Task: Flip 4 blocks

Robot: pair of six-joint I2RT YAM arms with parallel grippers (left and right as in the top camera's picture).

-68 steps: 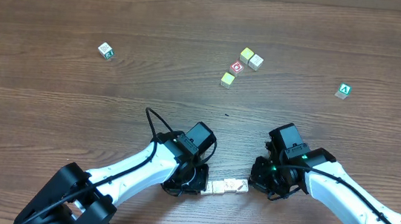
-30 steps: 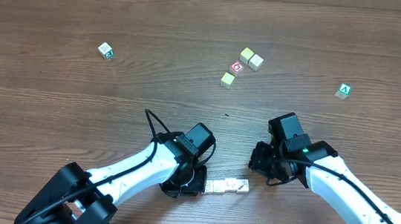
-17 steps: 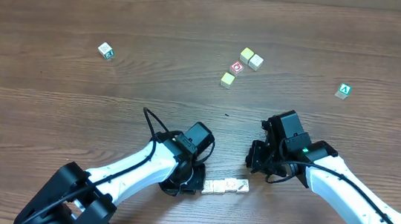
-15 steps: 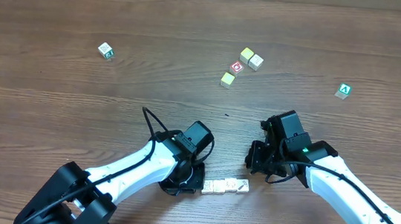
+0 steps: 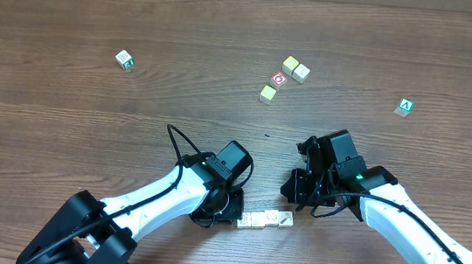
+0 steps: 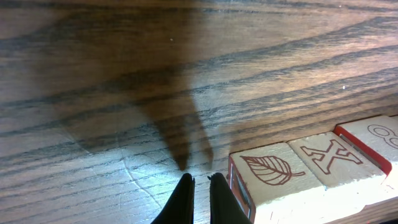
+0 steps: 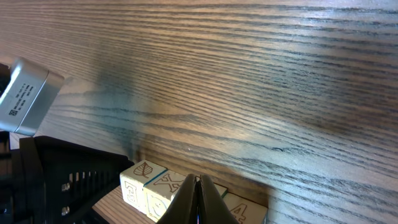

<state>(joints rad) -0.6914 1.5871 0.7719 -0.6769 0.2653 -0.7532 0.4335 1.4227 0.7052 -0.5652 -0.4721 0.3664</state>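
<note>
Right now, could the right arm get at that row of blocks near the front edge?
Probably yes: the right gripper hangs shut just beside the row of blocks, nothing between; the left gripper sits at its other end.

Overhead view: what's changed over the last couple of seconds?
The right gripper, shut and empty, pulled back from the right end of the row of blocks, moving toward the far side and slightly left. The left gripper stayed shut beside the row's left end; the row and the scattered cubes stayed put.

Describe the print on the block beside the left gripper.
Block: dark-red leaf outline; left wrist view.
</note>
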